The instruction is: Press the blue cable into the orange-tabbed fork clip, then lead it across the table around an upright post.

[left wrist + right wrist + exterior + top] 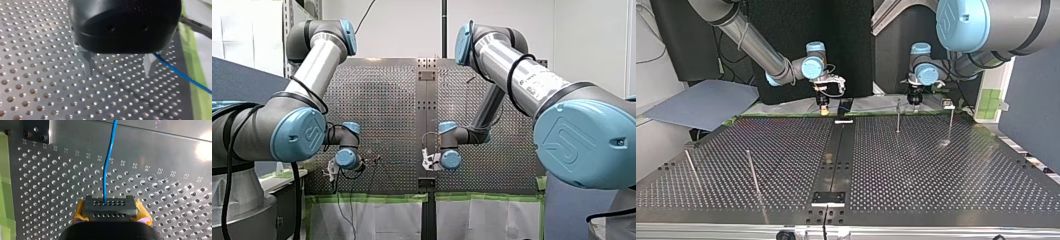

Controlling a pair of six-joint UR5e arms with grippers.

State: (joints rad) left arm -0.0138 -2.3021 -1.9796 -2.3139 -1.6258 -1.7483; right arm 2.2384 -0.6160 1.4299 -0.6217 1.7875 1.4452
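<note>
Blue cable (108, 170) pinched
My right tool (110, 203) is closed on it; my left tool (117, 66) hangs wide open, empty, cable just beside, upright post (898, 116) near.

The left arm (319, 60) and the right arm (497, 52) are silver tubes joined by grey housings with pale blue round caps (298, 135). The large caps at the front view's lower left and lower right bear an embossed logo. Black cables (227, 165) loop along both arms. The left arm's jaws are bare metal under a black housing (125, 25). The right arm's jaws wear yellow pads (79, 211).
</note>
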